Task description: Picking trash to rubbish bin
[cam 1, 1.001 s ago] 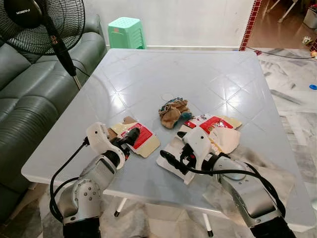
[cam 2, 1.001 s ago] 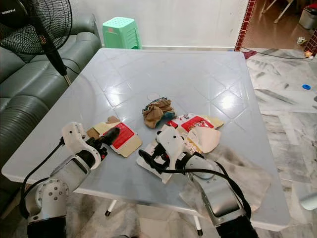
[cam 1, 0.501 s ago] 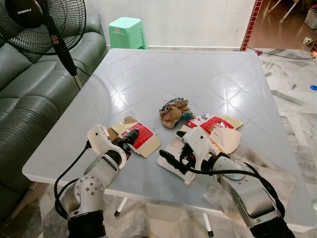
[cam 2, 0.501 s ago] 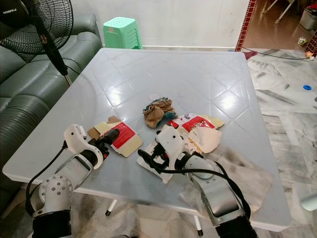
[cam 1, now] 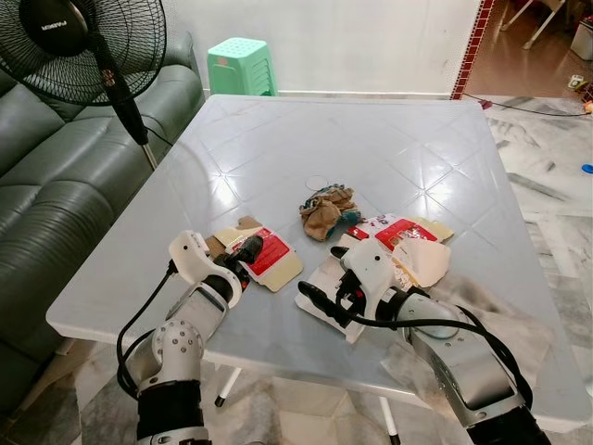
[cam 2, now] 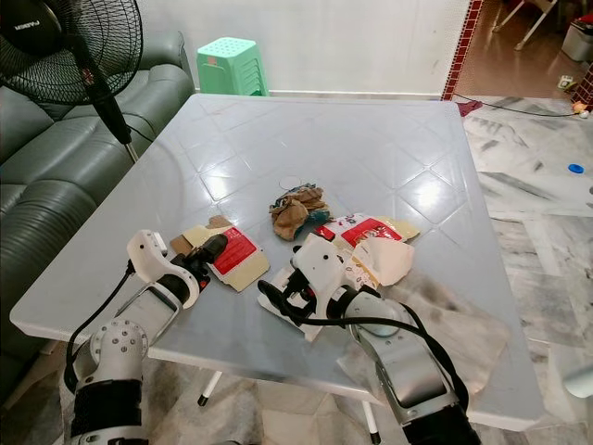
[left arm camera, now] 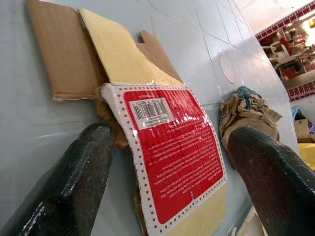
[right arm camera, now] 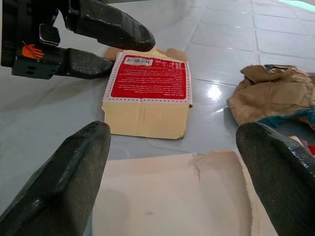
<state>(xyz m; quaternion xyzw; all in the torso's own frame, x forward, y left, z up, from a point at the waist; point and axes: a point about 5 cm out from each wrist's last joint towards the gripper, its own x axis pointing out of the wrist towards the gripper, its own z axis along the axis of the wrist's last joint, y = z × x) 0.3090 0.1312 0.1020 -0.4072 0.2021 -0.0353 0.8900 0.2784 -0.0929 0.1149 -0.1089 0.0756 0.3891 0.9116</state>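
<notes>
A flattened red-and-tan carton lies on the grey table near its front left. My left gripper is open at the carton's near end, one finger on each side of it, as the left wrist view shows. My right gripper hangs open just over a pale torn cardboard piece, not touching it. A crumpled brown paper wad sits behind both grippers. Red-and-white wrappers are piled beside the right arm.
A faint round mark is on the table top beyond the wad. A standing fan and a dark green sofa are to the left, a green stool behind the table. A crumpled grey sheet lies under my right arm.
The head camera has shifted a little. My left elbow has moved to the right, while both grippers stay open at the same spots over the carton and the cardboard.
</notes>
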